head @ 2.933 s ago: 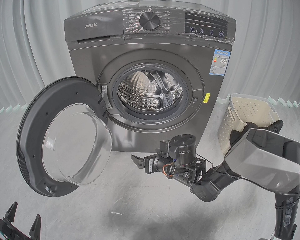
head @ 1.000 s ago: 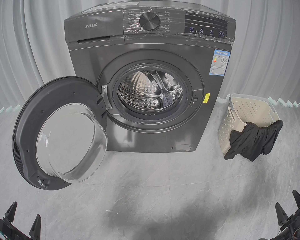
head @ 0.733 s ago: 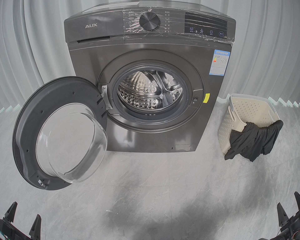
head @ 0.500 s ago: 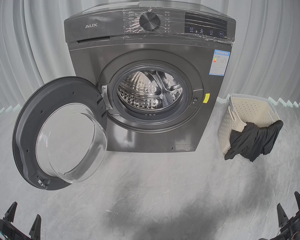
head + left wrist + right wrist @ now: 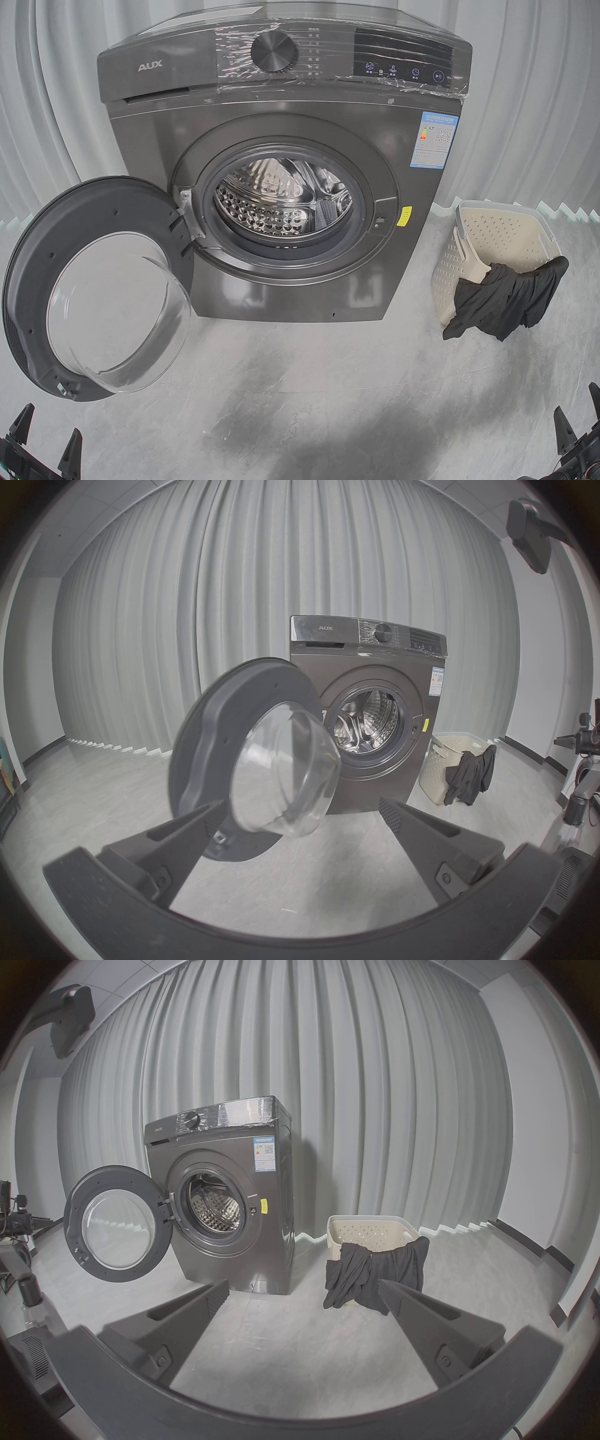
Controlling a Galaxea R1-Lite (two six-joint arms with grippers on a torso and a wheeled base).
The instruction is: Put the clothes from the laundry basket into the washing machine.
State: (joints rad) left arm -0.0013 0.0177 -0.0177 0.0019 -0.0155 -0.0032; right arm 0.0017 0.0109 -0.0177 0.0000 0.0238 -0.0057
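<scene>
The grey washing machine stands ahead with its round door swung wide open to the left, and its steel drum is exposed. To its right sits a cream laundry basket with dark clothes draped over its front rim down to the floor. My left gripper hangs low at the near left, open and empty, far from the door. My right gripper is low at the near right, open and empty, well short of the basket and the clothes.
Pale marble-look floor lies bare between me and the machine. White pleated curtains run behind everything. The open door juts out over the floor at the left.
My right arm, earlier stretched out before the machine, has drawn back to the near right. The door stands slightly wider. In the last half second the head camera shifted.
</scene>
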